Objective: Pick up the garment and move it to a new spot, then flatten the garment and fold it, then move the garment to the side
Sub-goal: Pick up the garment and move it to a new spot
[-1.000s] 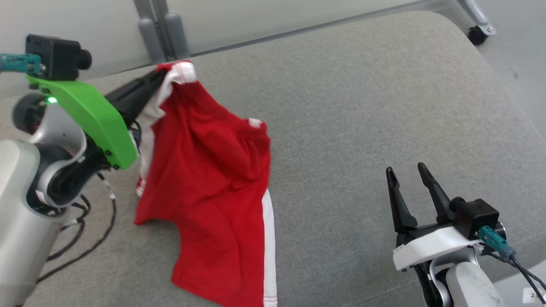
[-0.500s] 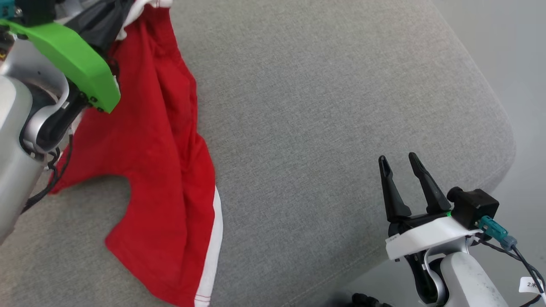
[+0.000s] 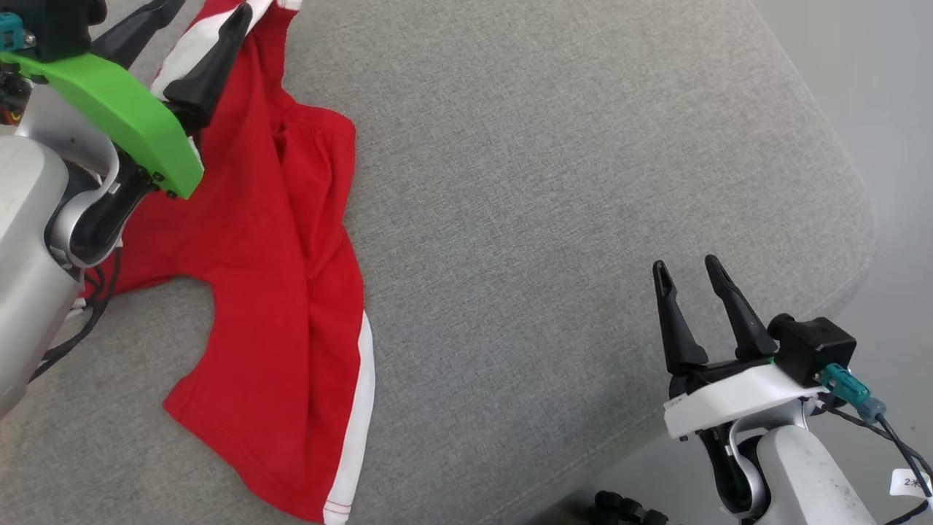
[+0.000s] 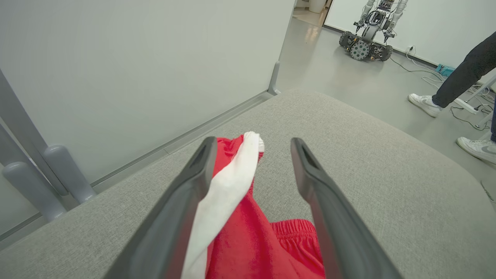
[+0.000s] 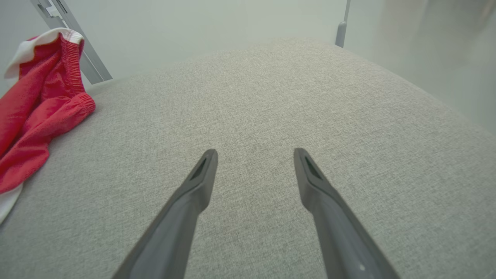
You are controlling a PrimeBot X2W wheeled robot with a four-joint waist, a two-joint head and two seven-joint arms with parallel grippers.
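Observation:
The garment [image 3: 277, 255] is a pair of red shorts with white side stripes, lying crumpled on the grey cushion [image 3: 547, 182] at the left. My left gripper [image 3: 211, 11] is open at the garment's upper end. In the left wrist view the left gripper [image 4: 254, 141] has its fingers wide apart, and the garment [image 4: 248, 240] lies between them with its white stripe draped against the left finger. My right gripper [image 3: 685, 264] stands open and empty near the cushion's right front edge. The right wrist view has the right gripper [image 5: 254, 152] over bare cushion, with the garment [image 5: 35, 108] far to the left.
The cushion's rounded right edge [image 3: 867, 219] drops to the grey floor. Behind the cushion stand a pale wall panel and grey metal posts [image 4: 66, 174]. A person's legs and white shoes [image 4: 426, 104] and another wheeled robot [image 4: 368, 42] are on the floor beyond.
My left gripper has opened from shut on the garment's waistband; the cloth's upper part has slumped onto the cushion. The head camera has tilted down. My right gripper stays open.

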